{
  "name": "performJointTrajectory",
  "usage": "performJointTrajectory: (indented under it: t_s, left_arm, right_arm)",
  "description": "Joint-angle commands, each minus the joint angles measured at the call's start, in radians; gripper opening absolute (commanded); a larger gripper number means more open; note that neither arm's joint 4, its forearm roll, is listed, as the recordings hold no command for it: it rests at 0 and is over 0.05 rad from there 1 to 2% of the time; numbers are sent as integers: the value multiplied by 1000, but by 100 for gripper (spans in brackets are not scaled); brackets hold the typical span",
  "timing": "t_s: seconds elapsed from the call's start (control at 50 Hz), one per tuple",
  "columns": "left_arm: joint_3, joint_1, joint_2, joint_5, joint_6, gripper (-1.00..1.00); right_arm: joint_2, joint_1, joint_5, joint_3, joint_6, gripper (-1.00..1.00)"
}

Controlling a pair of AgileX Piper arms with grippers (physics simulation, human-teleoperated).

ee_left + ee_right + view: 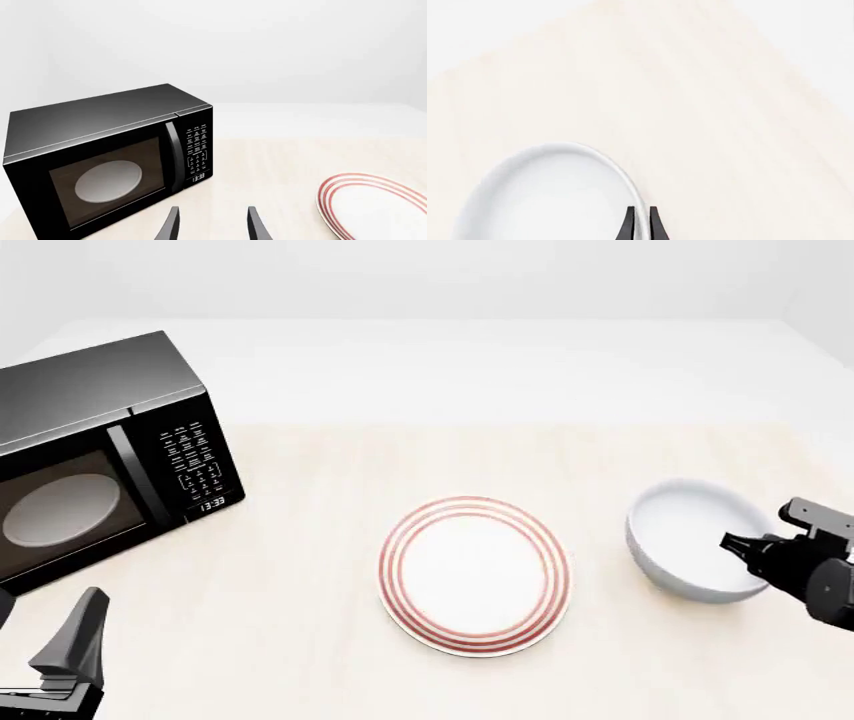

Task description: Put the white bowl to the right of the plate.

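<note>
**Bowl sits right of the plate, right gripper pinching its rim**

At far left stands the microwave (100, 455), black, door shut, a pale turntable showing through the glass; it plays no part in the job. Just near of it, at the lower left corner of the front view, the left gripper (210, 225) hangs idle over bare table (307, 640); its fingers stand apart with nothing between them, and the left wrist view shows them pointing toward the microwave with the plate's edge off to one side.

In the middle lies the plate (475, 575), flat, red rings round its rim, nothing on it.

To its right, apart from it with a strip of table between, is the bowl (694, 538); it looks level and appears to rest on the table, though a slight lift cannot be ruled out. The right gripper (640, 222) comes in from the far right; in the right wrist view its fingers are narrow, one inside and one outside the wall, closed on the bowl's rim at the side away from the plate.

By my reading the placing is all but done; what remains is to let go and draw back.

On handling: the bowl is likely rigid, glossy and so slippery, with some weight in its thick walls; it would chip if dropped; the rim is the only sensible hold, the wall pinched squarely, since the sloped sides could slide out of a loose grip.
</note>
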Motion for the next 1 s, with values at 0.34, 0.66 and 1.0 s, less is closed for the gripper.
performJointTrajectory:
  t_s: [0.34, 0.66, 1.0]
  left_arm:
    - [0, 0, 0, 0, 0, 100]
    - [0, 0, 0, 0, 0, 100]
    - [0, 0, 0, 0, 0, 100]
  right_arm:
    - [-104, 15, 11, 52, 44, 100]
    - [-679, 109, 386, 61, 3, 100]
    - [-1110, 366, 746, -125, -85, 100]
